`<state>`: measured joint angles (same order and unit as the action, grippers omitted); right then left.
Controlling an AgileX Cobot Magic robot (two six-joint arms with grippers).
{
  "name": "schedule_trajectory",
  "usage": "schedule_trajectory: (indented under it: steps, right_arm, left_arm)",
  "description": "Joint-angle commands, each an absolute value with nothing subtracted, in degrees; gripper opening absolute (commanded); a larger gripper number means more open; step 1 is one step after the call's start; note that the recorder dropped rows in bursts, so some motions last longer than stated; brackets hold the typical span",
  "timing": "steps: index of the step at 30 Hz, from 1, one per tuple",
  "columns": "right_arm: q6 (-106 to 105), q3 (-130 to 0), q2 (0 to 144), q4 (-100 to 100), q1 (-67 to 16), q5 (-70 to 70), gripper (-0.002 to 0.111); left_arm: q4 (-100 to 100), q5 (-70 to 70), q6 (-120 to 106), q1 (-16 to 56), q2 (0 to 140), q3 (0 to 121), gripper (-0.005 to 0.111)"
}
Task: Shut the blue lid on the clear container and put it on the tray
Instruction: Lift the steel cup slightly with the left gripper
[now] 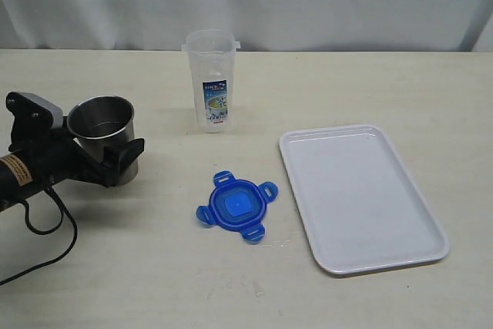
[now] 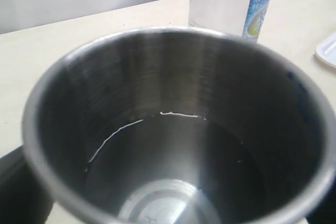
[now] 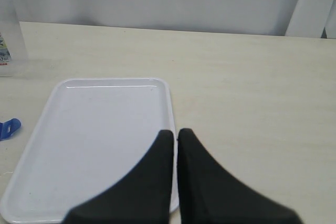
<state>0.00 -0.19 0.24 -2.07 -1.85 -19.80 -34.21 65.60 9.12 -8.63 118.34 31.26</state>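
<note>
The clear container (image 1: 209,82) stands upright and uncovered at the back middle of the table, its printed label facing front; it also shows behind the cup's rim (image 2: 220,9) and at an edge of the right wrist view (image 3: 8,40). In front of it the blue lid (image 1: 236,206) lies flat on the table, with one flap (image 3: 9,128) showing beside the tray. To the right lies the white tray (image 1: 362,198), bare (image 3: 100,129). My left gripper (image 1: 115,153) is open around a grey steel cup (image 1: 102,125) at the far left. My right gripper (image 3: 177,135) is shut and holds nothing, short of the tray.
The steel cup (image 2: 178,129) fills the left wrist view and has some liquid inside. A corner of the tray (image 2: 328,51) peeks past it. A black cable (image 1: 46,229) trails from the left arm across the table. A white curtain hangs behind the table.
</note>
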Motion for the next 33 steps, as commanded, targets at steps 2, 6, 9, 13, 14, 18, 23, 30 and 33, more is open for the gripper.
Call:
schedule_trajectory:
  steps: [2, 6, 9, 13, 14, 18, 23, 30, 33]
  right_arm:
    - [-0.5, 0.0, 0.0, -2.0, -1.5, -19.7, 0.004]
    - [-0.5, 0.0, 0.0, -2.0, -1.5, -19.7, 0.004]
    - [-0.5, 0.0, 0.0, -2.0, -1.5, -19.7, 0.004]
    - [-0.5, 0.0, 0.0, -2.0, -1.5, -19.7, 0.004]
    - [-0.5, 0.0, 0.0, -2.0, -1.5, -19.7, 0.004]
    - [-0.5, 0.0, 0.0, -2.0, -1.5, -19.7, 0.004]
    - [-0.5, 0.0, 0.0, -2.0, -1.5, -19.7, 0.004]
    - [-0.5, 0.0, 0.0, -2.0, -1.5, -19.7, 0.004]
    - [-0.5, 0.0, 0.0, -2.0, -1.5, -19.7, 0.004]
  left_arm:
    - [-33.5, 64.8, 9.2, -8.6, 118.5, 31.6, 0.105]
    - [-33.5, 61.5, 9.2, -8.6, 118.5, 32.6, 0.105]
    - [-33.5, 61.5, 9.1, -8.6, 118.5, 32.8, 0.105]
    - [-33.2, 61.8, 9.1, -8.6, 118.5, 32.8, 0.105]
    - [-33.2, 61.8, 9.1, -8.6, 118.5, 32.8, 0.105]
    - [-33.3, 62.1, 9.1, -8.6, 118.5, 32.8, 0.105]
    - [-33.4, 63.3, 9.1, -8.6, 118.5, 32.8, 0.105]
    - [-33.3, 62.3, 10.4, -8.6, 118.5, 32.8, 0.105]
    - [-33.2, 62.4, 10.4, -8.6, 118.5, 32.8, 0.105]
